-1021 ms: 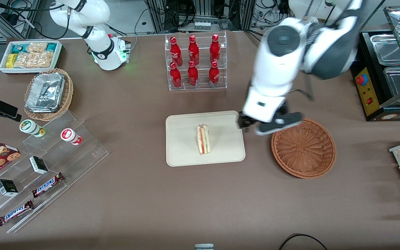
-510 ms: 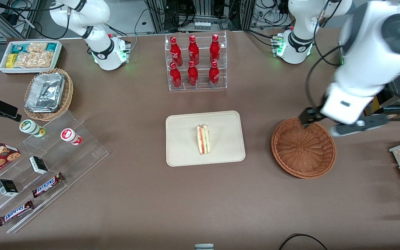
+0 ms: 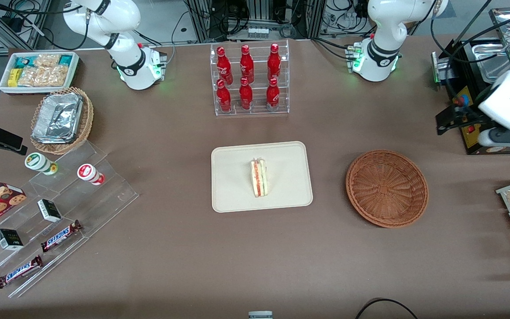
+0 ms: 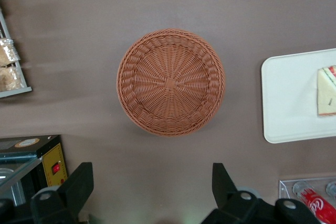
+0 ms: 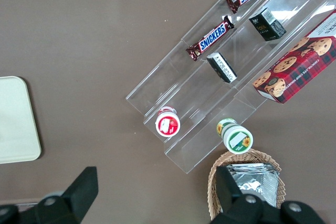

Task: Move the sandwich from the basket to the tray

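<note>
1. The sandwich (image 3: 259, 178) lies on the tray (image 3: 233, 195) near the middle of the front view, so the transfer looks done; judging by that, nothing is left but for the arm to park.
2. The basket (image 3: 387, 188) sits empty on the counter (image 3: 255, 257), beside the tray toward the working arm's end and well apart from it.
3. The claw (image 3: 461, 126) hangs at the right edge of the front view, above the counter in front of a black appliance (image 3: 469, 128) with a yellow panel, clear of both basket and tray. In the wrist view its two fingers stand wide apart with only bare counter between them, so it holds nothing.
4. The sandwich is a pale bread wedge standing on edge, red and green filling showing as stripes along its face; it probably leans slightly, though the overhead angle makes that hard to confirm.
5. The tray is smooth, matte cream plastic, rectangular with rounded corners and a low rim.
6. The basket is a round, shallow bowl of reddish-brown wicker, its weave radiating from a small central knot to a braided rim.
7. The counter is a dull brown, faintly grained sheet.
</note>
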Motion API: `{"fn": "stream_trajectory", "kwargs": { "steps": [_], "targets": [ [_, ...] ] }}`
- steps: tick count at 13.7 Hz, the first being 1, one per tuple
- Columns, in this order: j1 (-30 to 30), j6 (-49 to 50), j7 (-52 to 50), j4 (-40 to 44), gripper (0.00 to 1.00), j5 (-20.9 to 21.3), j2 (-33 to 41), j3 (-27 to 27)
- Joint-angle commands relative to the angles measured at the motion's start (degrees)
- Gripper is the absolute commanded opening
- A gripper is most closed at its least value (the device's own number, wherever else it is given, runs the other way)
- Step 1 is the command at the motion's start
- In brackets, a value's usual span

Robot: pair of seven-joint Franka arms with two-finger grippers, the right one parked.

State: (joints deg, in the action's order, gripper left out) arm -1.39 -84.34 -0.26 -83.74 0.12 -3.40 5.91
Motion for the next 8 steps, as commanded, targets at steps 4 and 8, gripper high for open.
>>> {"fn": "stream_trajectory", "kwargs": {
  "steps": [4,8],
  "targets": [
    [4.7,0.1,0.8,2.3,1.0,-1.2,-0.5,-7.1],
    [4.6,-0.3,0.6,4.4,1.0,1.6,-2.0,-7.0]
  ]
}}
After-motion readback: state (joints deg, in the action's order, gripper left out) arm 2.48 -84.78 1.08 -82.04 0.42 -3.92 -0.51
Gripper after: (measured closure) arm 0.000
